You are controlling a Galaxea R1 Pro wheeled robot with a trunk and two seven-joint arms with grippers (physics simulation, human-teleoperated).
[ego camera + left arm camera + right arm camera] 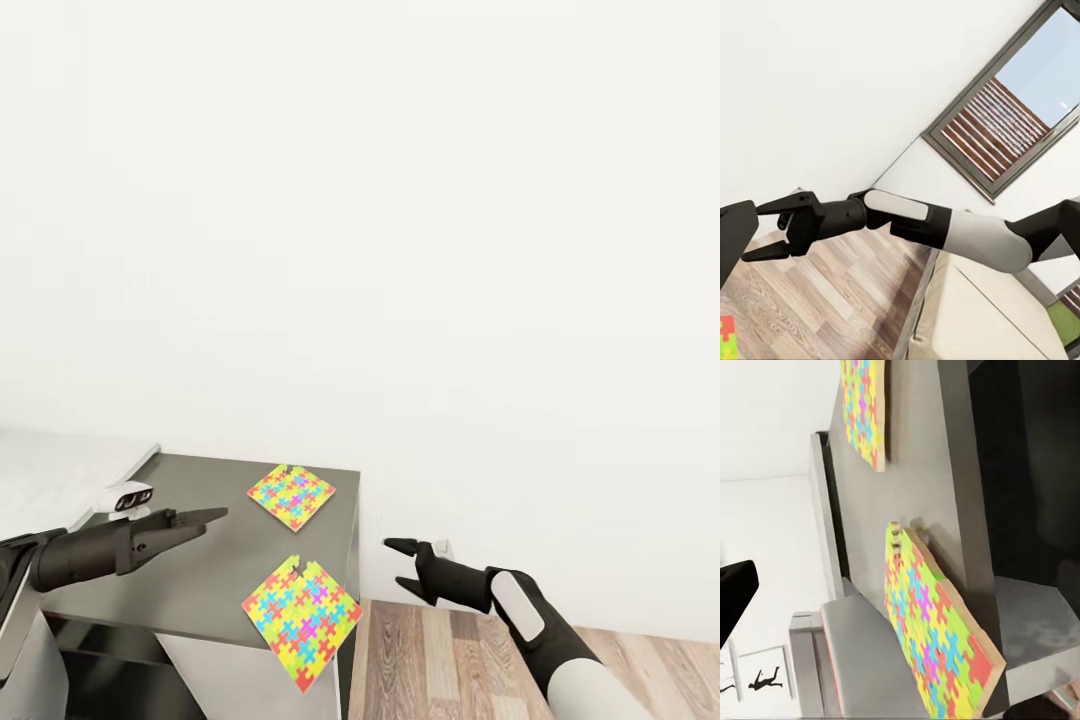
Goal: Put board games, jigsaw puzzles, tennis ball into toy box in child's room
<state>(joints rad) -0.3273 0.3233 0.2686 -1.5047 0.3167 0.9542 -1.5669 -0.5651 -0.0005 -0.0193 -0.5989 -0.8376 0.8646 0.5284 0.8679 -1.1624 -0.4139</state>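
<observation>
The nearer jigsaw puzzle [301, 622] lies at the front corner of the dark grey table [200, 585], one corner jutting past the edge, and that overhang is the best purchase; I judge the right gripper [401, 563], its jaws spread and empty off the table's end over the floor, should come in level, take the projecting edge and close gently, since a thin flat square gives little else to pinch; the left gripper [205, 518], hovering above the tabletop with its fingers spread wide open and holding nothing, could steady the piece; beyond it the second jigsaw puzzle [292, 495] lies flat near the far edge; past the table, a plain white wall [400, 250] and wood floor [440, 655]; the left wrist view catches a slatted window [1001, 120].
</observation>
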